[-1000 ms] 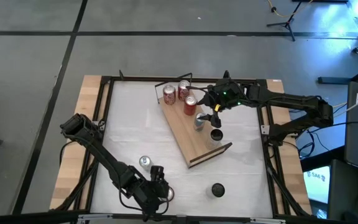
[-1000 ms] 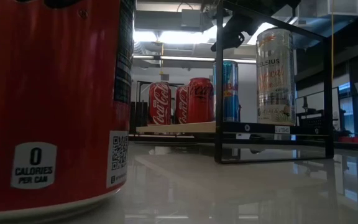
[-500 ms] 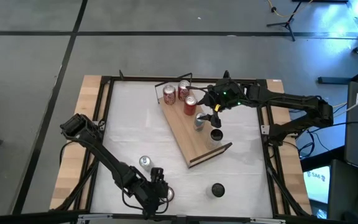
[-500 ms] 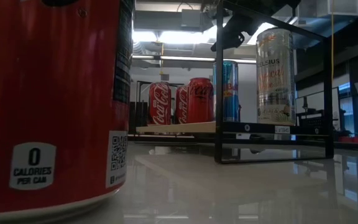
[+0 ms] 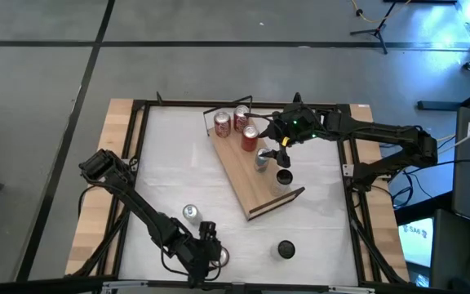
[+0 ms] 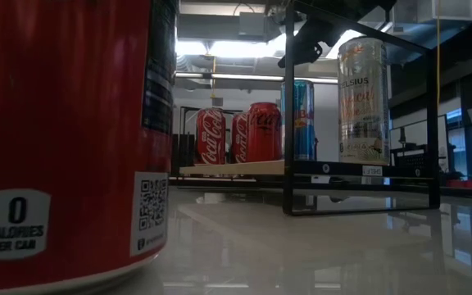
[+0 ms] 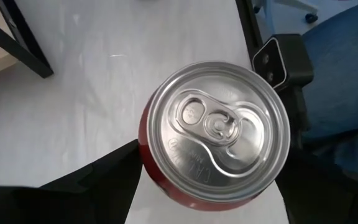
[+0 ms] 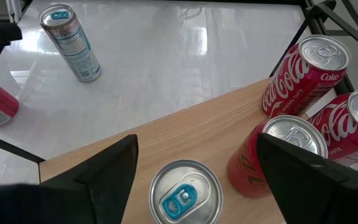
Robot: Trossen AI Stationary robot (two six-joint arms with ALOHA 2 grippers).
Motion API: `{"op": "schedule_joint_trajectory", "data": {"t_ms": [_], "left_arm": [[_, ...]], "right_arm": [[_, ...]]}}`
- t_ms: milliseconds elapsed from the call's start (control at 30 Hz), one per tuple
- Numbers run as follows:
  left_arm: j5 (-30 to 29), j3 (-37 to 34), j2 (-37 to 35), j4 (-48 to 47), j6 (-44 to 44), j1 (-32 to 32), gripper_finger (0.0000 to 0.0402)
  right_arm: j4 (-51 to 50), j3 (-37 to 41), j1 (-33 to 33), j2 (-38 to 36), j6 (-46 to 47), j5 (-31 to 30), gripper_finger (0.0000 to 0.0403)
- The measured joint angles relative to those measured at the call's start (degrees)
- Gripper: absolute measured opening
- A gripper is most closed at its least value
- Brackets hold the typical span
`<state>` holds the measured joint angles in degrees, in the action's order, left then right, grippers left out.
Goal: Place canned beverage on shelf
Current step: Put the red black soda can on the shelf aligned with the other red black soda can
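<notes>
A red can (image 7: 219,130) with a silver top stands upright at the table's near edge, huge in the low view (image 6: 64,139). My left gripper (image 5: 210,251) is shut on it. The shelf (image 5: 255,184), a light-wood board on black wire rails, carries three red cans (image 5: 241,118), a blue can (image 6: 299,119) and a silver can (image 6: 362,98). My right gripper (image 8: 194,180) hangs open above the shelf. Its fingers stand either side of the blue-tabbed can (image 8: 185,193) without touching it. My left gripper pinches the red can's side wall (image 7: 146,155) just under the top rim, one finger (image 7: 104,180) on each of two opposite sides. The fingers come from above, pointing steeply down. The can stays upright, its base (image 6: 72,274) on the table.
A silver can (image 5: 190,214) stands on the table near my left gripper, also in the right wrist view (image 8: 70,43). A dark can (image 5: 285,249) stands near the front edge. A black frame (image 5: 137,106) rims the table. White tabletop (image 5: 178,163) lies left of the shelf.
The red can has turned a little about its upright axis: its label has slid sideways in the low view. My left gripper has edged slightly toward the table's near edge.
</notes>
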<state>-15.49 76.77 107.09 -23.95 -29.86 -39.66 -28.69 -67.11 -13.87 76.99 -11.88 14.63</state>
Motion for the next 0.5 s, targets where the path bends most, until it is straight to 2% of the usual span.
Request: {"op": "schedule_joint_trajectory", "data": {"t_ms": [500], "left_arm": [[-1.61,0.0,0.0,1.25,0.28,0.0,0.033]], "right_arm": [[0.0,0.0,-0.01,0.0,0.0,0.0,0.0321]]}}
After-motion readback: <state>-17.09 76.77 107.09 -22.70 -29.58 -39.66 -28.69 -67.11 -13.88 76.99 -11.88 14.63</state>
